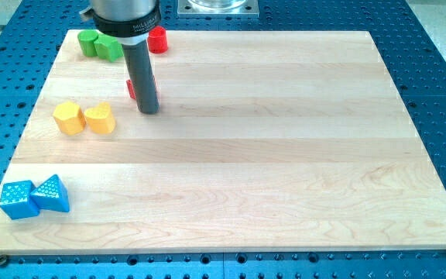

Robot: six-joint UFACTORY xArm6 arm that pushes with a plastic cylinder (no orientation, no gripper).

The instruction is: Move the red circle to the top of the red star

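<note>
A red block [157, 39] stands at the board's top edge, right of the arm's housing; it looks roundish, but I cannot be sure of its shape. A second red block [131, 89] shows only as a sliver behind the left side of my dark rod, so its shape is hidden. My tip [149, 111] rests on the wooden board [285, 155], touching or just below and to the right of that hidden red block. The upper red block is well above the tip.
Two green blocks [90, 41] [108, 48] sit at the top left beside the rod's housing. A yellow hexagon-like block [69, 118] and a yellow heart-like block [99, 118] lie left of the tip. Two blue blocks [17, 199] [51, 194] sit at the bottom left.
</note>
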